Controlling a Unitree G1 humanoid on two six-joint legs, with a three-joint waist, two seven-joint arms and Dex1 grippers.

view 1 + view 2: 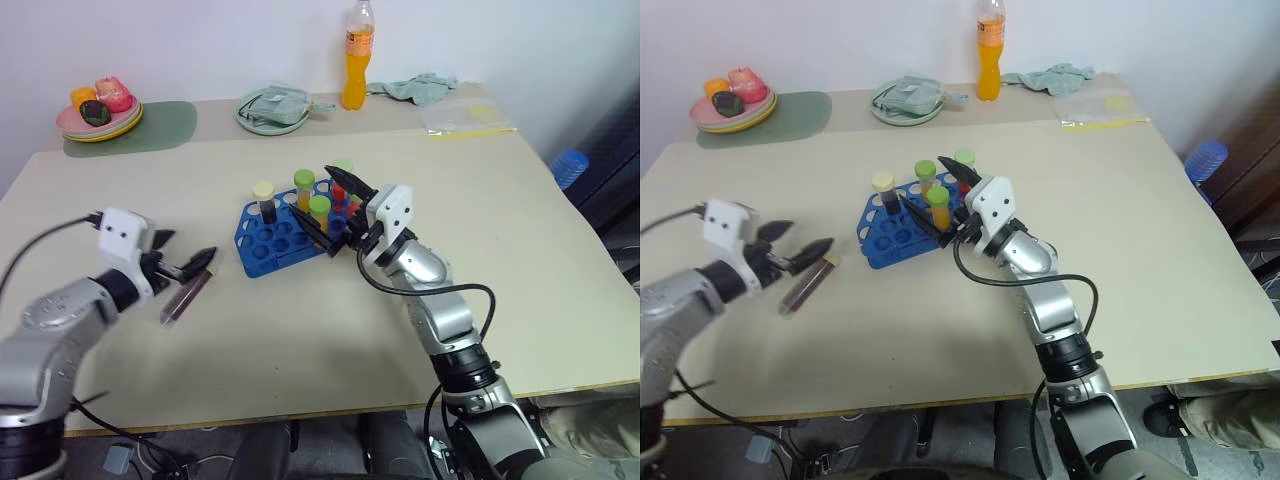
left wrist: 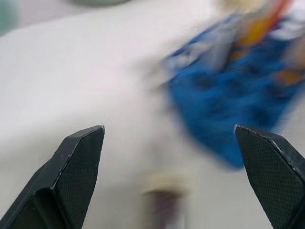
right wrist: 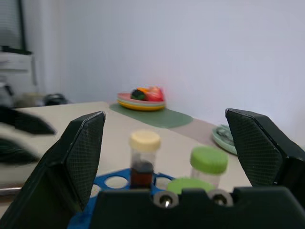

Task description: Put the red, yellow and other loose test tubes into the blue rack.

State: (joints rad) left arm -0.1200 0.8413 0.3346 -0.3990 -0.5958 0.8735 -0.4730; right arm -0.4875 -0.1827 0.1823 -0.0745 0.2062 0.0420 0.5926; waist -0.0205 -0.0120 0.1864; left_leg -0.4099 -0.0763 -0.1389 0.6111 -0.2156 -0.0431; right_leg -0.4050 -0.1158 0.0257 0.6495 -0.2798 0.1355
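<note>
Five tubes: stand upright in the blue rack (image 1: 283, 231), which sits near the middle of the tabletop (image 1: 500, 250).
Cream-capped tube (image 1: 265, 201): holds dark liquid; stands at the rack's left end.
Green-capped tubes: three in the rack, one behind (image 1: 304, 187), one in front with orange-yellow liquid (image 1: 320, 213), and one at the far right (image 1: 343, 170) half hidden by the right hand; a fifth tube's red liquid shows low beside that hand.
Loose tube (image 1: 186, 297): dark liquid, lying on its side on the tabletop, left of the rack and well apart from it; its cap end is too blurred to read, probably cream.
Left hand (image 1: 190, 265): fingers spread wide and empty, poised just above the loose tube and pointing toward the rack.
Right hand (image 1: 322, 203): fingers spread wide, gripping nothing; it hangs over the rack's right end, with the capped tubes seen between its fingers (image 3: 81, 157) in the wrist view.
Orange drink bottle (image 1: 357, 55): upright at the far edge of the tabletop.
Green plate (image 1: 272, 110): near the bottle, holding a folded cloth.
Stacked plates with toy food (image 1: 99, 108): far left corner, on a green mat (image 1: 160, 127).
Crumpled cloth (image 1: 420, 88) and clear bag (image 1: 465, 116): far right corner.
</note>
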